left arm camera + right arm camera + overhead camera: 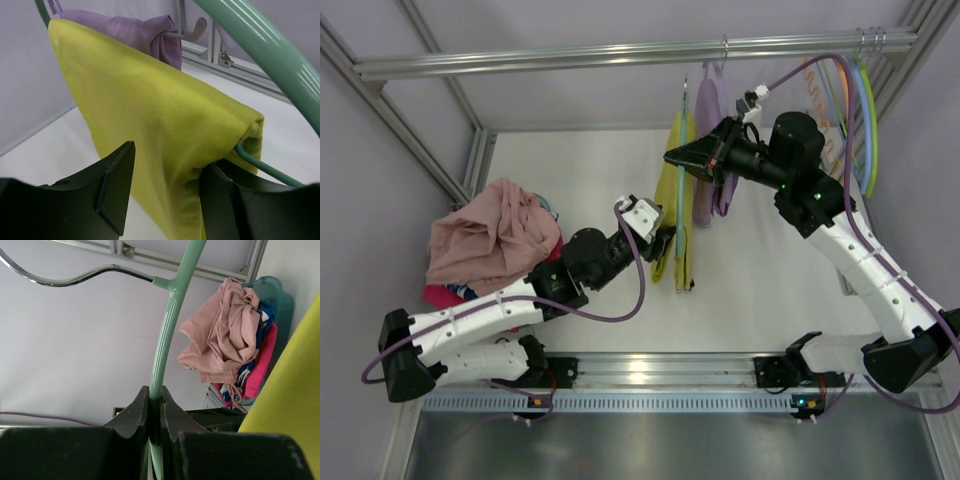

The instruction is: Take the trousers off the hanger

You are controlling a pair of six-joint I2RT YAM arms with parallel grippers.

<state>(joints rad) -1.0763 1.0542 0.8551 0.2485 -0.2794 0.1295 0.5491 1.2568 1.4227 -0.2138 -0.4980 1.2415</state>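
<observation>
The yellow trousers (672,205) hang folded over the bar of a green hanger (681,150) under the rail. The lilac trousers (707,150) hang on a second hanger just to the right. My right gripper (672,158) is shut on the green hanger's arm (167,335). My left gripper (662,238) is open, its jaws on either side of the yellow cloth (150,115) near the fold's lower end. The right finger (235,200) touches the cloth, the left finger (112,185) stands apart. The lilac pair (135,32) shows behind the yellow in the left wrist view.
A dusty-pink garment (490,235) lies heaped on a basket with red-magenta cloth (445,295) at the left. Several empty coloured hangers (855,110) hang at the rail's right end. The metal rail (570,55) crosses the top. Frame posts stand at both sides.
</observation>
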